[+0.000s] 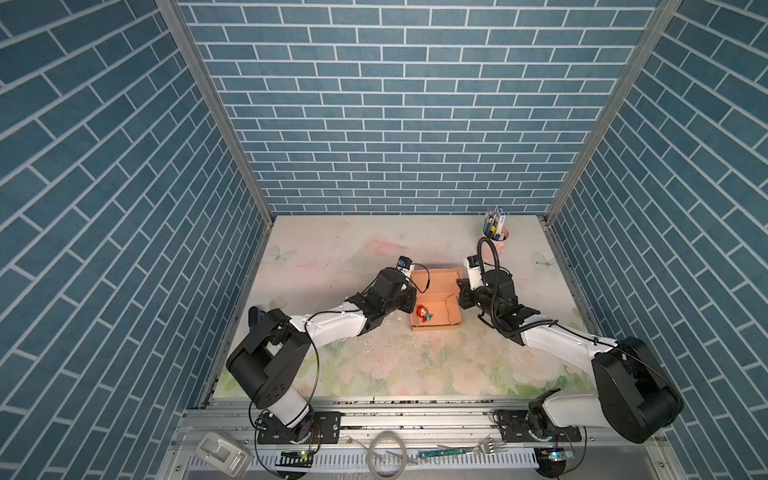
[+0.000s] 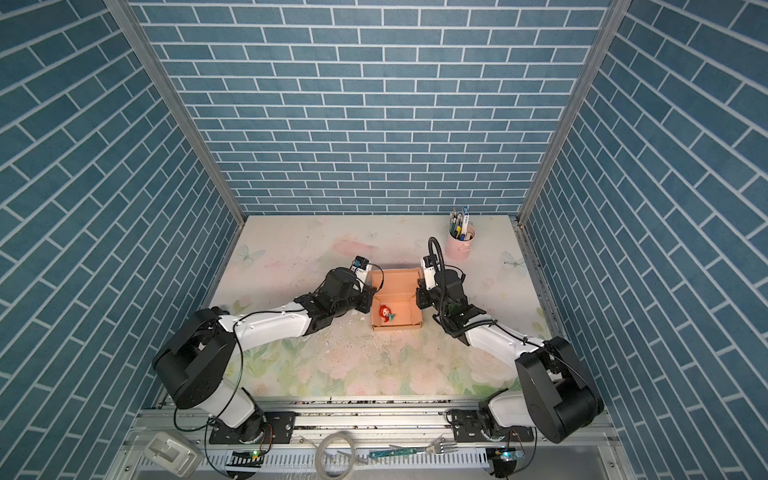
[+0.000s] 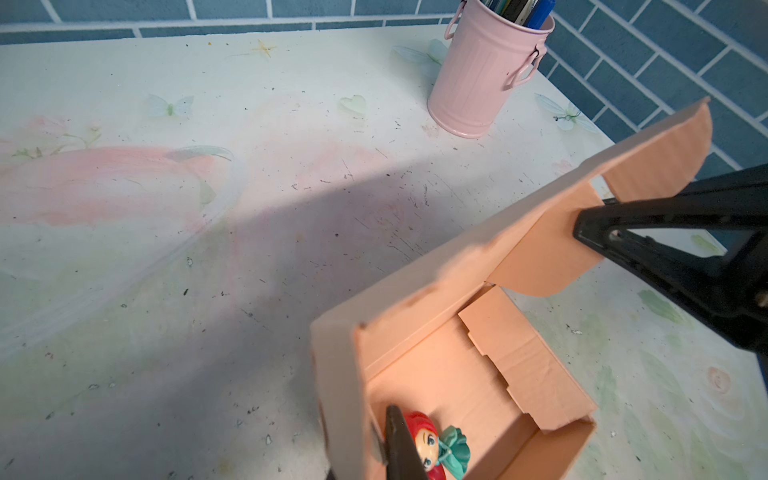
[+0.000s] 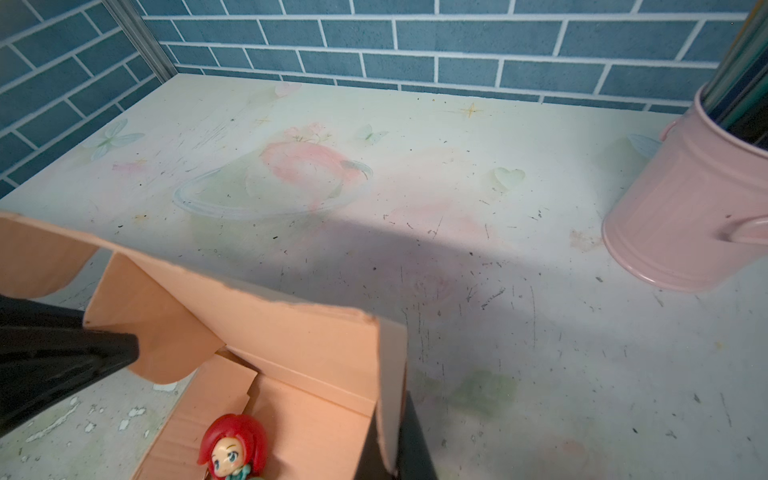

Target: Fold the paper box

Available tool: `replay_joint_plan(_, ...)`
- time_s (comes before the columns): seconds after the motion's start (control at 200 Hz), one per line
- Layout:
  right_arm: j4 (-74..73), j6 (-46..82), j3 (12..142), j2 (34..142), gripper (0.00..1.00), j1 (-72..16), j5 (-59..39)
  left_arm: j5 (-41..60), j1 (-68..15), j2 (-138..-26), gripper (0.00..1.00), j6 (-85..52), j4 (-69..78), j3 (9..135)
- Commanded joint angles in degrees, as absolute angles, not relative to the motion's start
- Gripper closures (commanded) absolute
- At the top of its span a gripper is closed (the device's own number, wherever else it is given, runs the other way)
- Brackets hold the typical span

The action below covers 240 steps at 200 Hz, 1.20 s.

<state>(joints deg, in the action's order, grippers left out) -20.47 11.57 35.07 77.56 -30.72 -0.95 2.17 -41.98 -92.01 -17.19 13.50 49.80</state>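
peach box (image 1: 441, 308) open on the tabletop (image 1: 374, 365), doll (image 1: 424, 313) inside, left hand (image 3: 365, 449) and right hand (image 4: 388, 449) each clamped on a side of it

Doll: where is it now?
In both top views the doll is inside the box, on its floor near the front-left corner.

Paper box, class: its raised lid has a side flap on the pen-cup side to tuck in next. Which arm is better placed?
Right, probably. The right gripper is shut on that side flap of the paper box; the left gripper is clamped on the opposite flap, across the box.
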Motion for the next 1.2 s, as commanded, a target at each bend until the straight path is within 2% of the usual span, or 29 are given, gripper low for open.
replay_joint_plan(0.0,-17.2,14.4,36.5,76.5,1.0,-32.8,-1.0,2.9,-42.2,-92.9,0.89,-17.1,16.2,49.9)
replay_joint_plan(0.425,-21.1,21.0,34.9,75.4,1.0,-36.7,9.7,-0.1,-43.5,-92.3,1.0,-16.2,19.3,48.4)
replay_joint_plan(1.195,-41.3,24.3,26.5,79.0,1.0,-44.5,23.1,-8.1,-45.7,-88.5,1.0,-15.0,37.3,34.5)
